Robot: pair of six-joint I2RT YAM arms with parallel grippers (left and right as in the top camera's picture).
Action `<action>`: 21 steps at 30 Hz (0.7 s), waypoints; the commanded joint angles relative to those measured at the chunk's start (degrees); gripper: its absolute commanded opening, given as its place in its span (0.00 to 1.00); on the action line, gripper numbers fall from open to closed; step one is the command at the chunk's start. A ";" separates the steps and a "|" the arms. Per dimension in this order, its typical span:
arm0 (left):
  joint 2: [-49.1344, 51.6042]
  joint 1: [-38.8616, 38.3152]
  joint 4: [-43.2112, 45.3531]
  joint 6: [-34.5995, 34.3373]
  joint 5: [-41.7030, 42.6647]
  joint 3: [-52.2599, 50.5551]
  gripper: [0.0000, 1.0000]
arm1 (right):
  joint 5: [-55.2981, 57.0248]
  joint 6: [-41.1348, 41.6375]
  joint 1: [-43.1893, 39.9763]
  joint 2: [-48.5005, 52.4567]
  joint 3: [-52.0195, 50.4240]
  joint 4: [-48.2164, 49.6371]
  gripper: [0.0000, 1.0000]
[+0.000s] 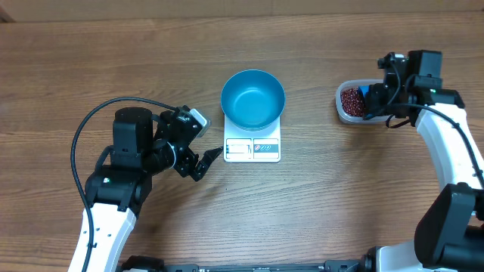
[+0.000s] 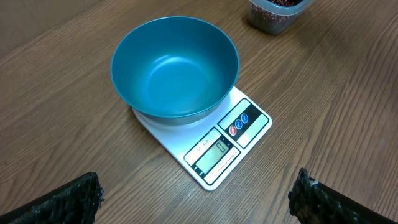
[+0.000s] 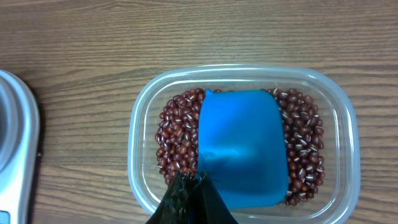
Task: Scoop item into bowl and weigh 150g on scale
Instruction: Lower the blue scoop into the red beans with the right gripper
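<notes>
Maroon beans (image 3: 177, 127) lie in a loose layer inside a clear plastic tub (image 3: 351, 143), directly ahead of the right gripper (image 3: 189, 182). They show on both sides of a blue scoop (image 3: 242, 143) that rests on top of them and hides the middle of the heap. The right jaws are pressed together on the scoop's near edge, their dark tips overlapping its lower left corner; the part that they pinch is hidden beneath them. Off to the left of these jaws, the pale rim of the scale just enters the right wrist view. The left gripper (image 2: 196, 196) is spread as wide as it goes, one rough black fingertip at each lower corner of its own view and nothing between them but bare wooden table (image 2: 62, 143). Straight ahead of those open jaws stands the white scale (image 2: 249, 124), its display and three small round buttons on the edge nearest the fingertips. The teal bowl (image 2: 174, 68) sits upright on the scale's far part, and no beans are in it. Beyond the bowl and to the right of the left jaws, well apart from them, a corner of the tub is visible.
</notes>
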 commanded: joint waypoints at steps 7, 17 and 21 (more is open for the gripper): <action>-0.28 0.46 0.04 1.07 -0.31 -0.28 0.99 | -8.22 1.25 -2.08 0.94 0.11 -3.37 0.04; -0.28 0.46 0.04 1.07 -0.31 -0.28 1.00 | -13.05 1.38 -2.10 0.94 0.11 -4.31 0.04; -0.28 0.46 0.04 1.07 -0.31 -0.28 1.00 | -13.35 3.87 -2.10 0.94 0.11 -4.09 0.04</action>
